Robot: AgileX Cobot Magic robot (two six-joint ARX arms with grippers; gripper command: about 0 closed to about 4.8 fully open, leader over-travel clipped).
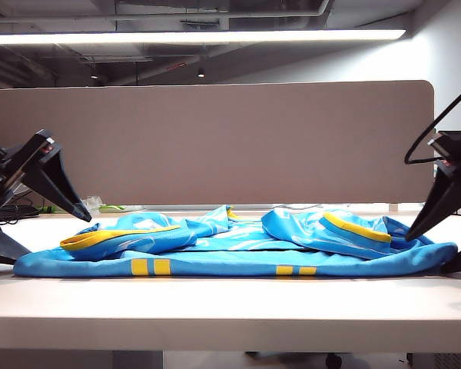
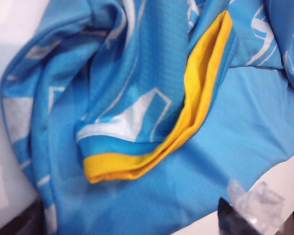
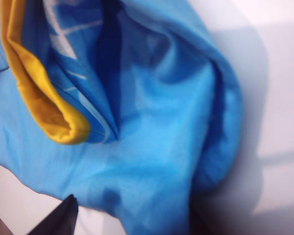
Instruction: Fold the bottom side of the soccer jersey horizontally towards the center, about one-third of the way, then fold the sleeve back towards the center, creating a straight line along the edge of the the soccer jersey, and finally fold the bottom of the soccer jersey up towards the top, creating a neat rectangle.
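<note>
Left gripper (image 1: 81, 215) jaws wide, empty, hanging just above the jersey's (image 1: 238, 246) left end. Right gripper (image 1: 415, 231) looks parted too, nothing held, just above the right end. No readable writing. Jersey lies flat across the white table (image 1: 230, 307), crumpled: sky-blue mesh knit, white jagged lines, yellow-trimmed sleeves (image 2: 196, 98) folded on top, short yellow bars (image 1: 150, 267) along the near edge.

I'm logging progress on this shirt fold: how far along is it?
Done: the soccer jersey lies flat with a long front edge folded over and both yellow-cuffed sleeves turned inward. In hand: nothing; the left gripper and right gripper hang open at its ends. Left: the final fold into a rectangle.
</note>
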